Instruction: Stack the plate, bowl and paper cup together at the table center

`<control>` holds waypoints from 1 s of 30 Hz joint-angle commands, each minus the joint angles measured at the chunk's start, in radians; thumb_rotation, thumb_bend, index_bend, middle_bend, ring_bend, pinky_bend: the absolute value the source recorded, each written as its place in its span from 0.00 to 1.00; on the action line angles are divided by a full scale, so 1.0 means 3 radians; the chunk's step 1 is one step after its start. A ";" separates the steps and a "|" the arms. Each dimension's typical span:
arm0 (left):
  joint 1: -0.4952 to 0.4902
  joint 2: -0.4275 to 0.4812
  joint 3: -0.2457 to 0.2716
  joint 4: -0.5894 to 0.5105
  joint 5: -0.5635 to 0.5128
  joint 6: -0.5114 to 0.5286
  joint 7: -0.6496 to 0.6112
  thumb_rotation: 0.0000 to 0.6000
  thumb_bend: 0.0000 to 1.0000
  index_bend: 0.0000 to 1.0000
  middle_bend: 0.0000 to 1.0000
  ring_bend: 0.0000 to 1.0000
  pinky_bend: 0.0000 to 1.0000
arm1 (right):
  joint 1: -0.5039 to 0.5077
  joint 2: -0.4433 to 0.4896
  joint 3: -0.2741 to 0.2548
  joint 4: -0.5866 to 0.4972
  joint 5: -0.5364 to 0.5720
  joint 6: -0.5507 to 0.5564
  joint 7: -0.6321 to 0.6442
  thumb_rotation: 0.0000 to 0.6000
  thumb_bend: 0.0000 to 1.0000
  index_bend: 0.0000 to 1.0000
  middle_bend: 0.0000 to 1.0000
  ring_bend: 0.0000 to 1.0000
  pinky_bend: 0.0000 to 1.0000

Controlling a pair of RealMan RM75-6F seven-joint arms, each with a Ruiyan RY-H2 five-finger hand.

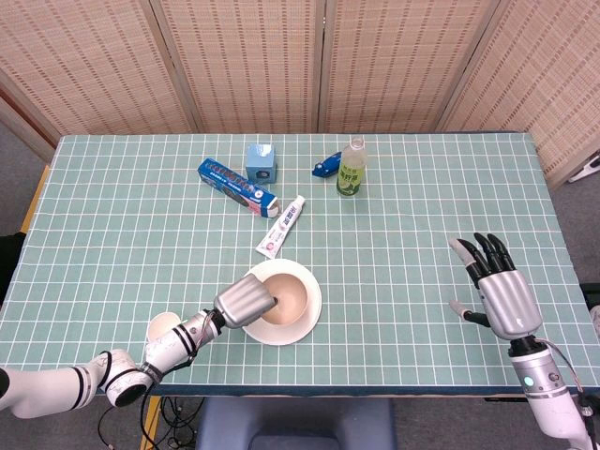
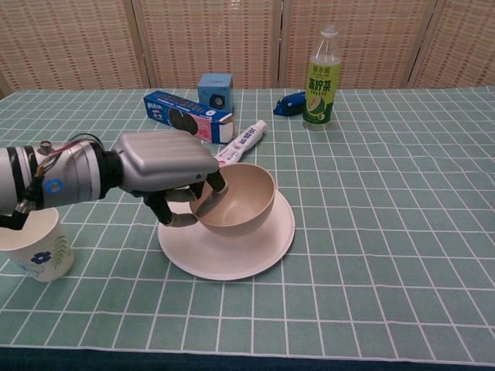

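- Your left hand (image 2: 166,174) gripped the bowl (image 2: 236,199) by its rim, over the plate (image 2: 232,247).
- Your right hand (image 1: 495,287) was empty, fingers spread.
- The paper cup (image 2: 35,243) stood left of the plate.

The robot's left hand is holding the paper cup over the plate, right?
Not quite. The left hand is holding the bowl over the plate. The chest view shows the paper cup standing alone on the table beside it.

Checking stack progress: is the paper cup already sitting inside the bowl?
No, the paper cup stands on the table at the left, apart from the bowl the left hand holds over the plate.
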State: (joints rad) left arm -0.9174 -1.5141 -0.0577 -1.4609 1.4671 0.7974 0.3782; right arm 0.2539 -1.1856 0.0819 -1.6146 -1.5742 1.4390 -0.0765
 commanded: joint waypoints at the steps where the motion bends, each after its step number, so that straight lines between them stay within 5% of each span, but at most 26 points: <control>1: -0.0003 -0.0021 -0.0006 0.0026 -0.0067 -0.0024 0.0076 1.00 0.42 0.63 0.93 0.86 0.88 | -0.0005 0.0002 0.0001 0.0008 0.0005 0.0001 0.0007 1.00 0.14 0.08 0.14 0.00 0.00; 6: 0.0010 0.0002 0.0028 0.0043 -0.0093 -0.0014 0.0175 1.00 0.42 0.60 0.92 0.86 0.88 | -0.0007 -0.0002 0.0007 0.0019 0.0002 0.0004 0.0030 1.00 0.14 0.08 0.14 0.00 0.00; 19: 0.0043 0.0187 0.0051 -0.0219 -0.0266 -0.0018 0.0346 1.00 0.40 0.33 0.90 0.84 0.88 | -0.0003 -0.0007 0.0020 0.0028 -0.0017 0.0009 0.0074 1.00 0.14 0.08 0.15 0.00 0.00; 30: 0.0248 0.0835 0.0010 -0.0833 -0.0422 0.0280 0.0335 1.00 0.34 0.20 0.75 0.68 0.87 | -0.0005 -0.0004 0.0040 0.0038 -0.0027 0.0035 0.0095 1.00 0.14 0.08 0.15 0.00 0.00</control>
State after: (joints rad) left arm -0.8613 -1.2989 -0.0534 -1.6787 1.3511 0.8593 0.4834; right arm 0.2523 -1.1867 0.0939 -1.6031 -1.5827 1.4497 -0.0479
